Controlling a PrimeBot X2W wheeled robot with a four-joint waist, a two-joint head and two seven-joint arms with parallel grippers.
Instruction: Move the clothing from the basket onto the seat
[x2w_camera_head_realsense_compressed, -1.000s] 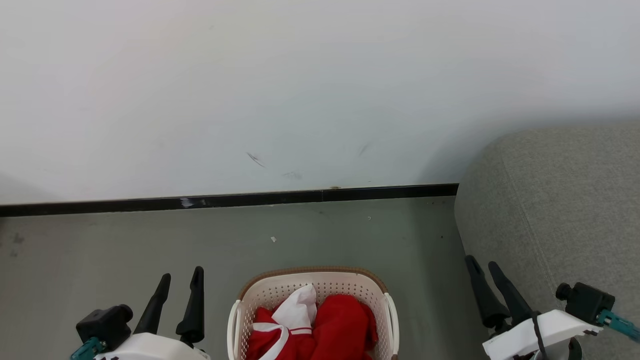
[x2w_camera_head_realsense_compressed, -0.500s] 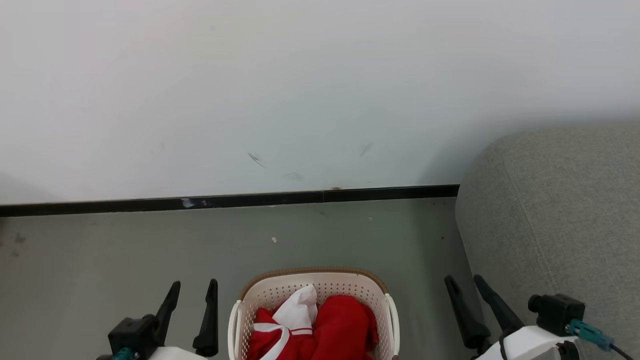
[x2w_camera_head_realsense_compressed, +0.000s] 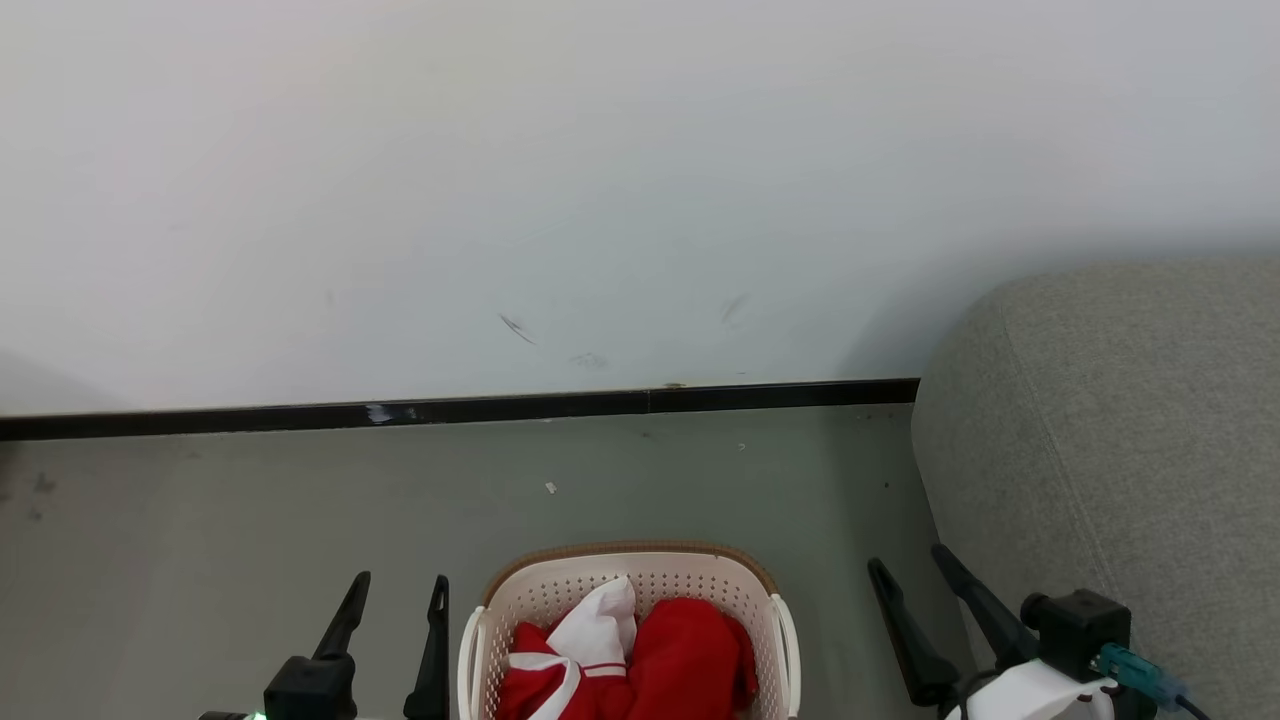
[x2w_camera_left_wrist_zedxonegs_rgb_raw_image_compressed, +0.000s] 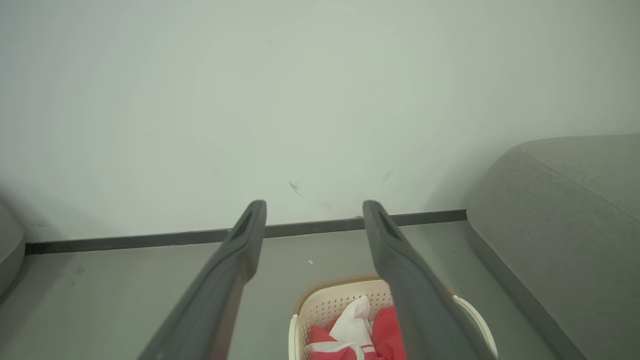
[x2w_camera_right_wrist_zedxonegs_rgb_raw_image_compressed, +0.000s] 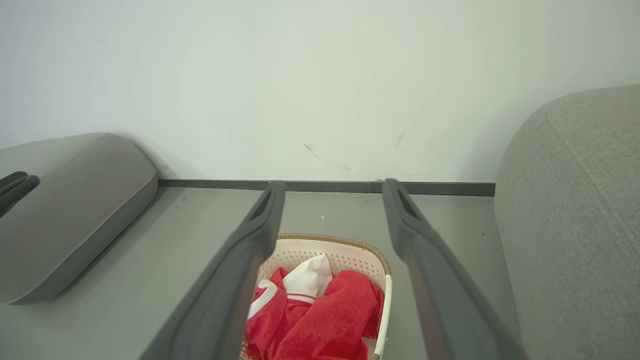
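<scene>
The cream basket (x2w_camera_head_realsense_compressed: 560, 592) with a brown rim stands on the floor at the bottom centre of the head view. The red and white clothing (x2w_camera_head_realsense_compressed: 685, 650) lies bunched inside it. My left gripper (x2w_camera_head_realsense_compressed: 401, 580) hovers open just left of the basket, holding nothing. On the basket's other side my right gripper (x2w_camera_head_realsense_compressed: 908, 558) is open too, between the basket and the grey seat (x2w_camera_head_realsense_compressed: 1120, 420). The left wrist view looks past the open left gripper (x2w_camera_left_wrist_zedxonegs_rgb_raw_image_compressed: 315, 205) at the basket (x2w_camera_left_wrist_zedxonegs_rgb_raw_image_compressed: 327, 300) and clothing (x2w_camera_left_wrist_zedxonegs_rgb_raw_image_compressed: 382, 330). To the left of the open right gripper (x2w_camera_right_wrist_zedxonegs_rgb_raw_image_compressed: 335, 184) are the basket (x2w_camera_right_wrist_zedxonegs_rgb_raw_image_compressed: 350, 256) and clothing (x2w_camera_right_wrist_zedxonegs_rgb_raw_image_compressed: 330, 315).
A white wall with a black baseboard (x2w_camera_head_realsense_compressed: 500, 408) runs behind a strip of grey floor (x2w_camera_head_realsense_compressed: 250, 520). The seat (x2w_camera_right_wrist_zedxonegs_rgb_raw_image_compressed: 575, 200) fills the right side. A second grey cushion (x2w_camera_right_wrist_zedxonegs_rgb_raw_image_compressed: 65, 200) lies to the left of the basket.
Both grippers have drawn back toward the bottom edge and inward toward the basket, staying open. The head camera has tipped slightly, so the baseboard sits a little lower. The clothing has not moved.
</scene>
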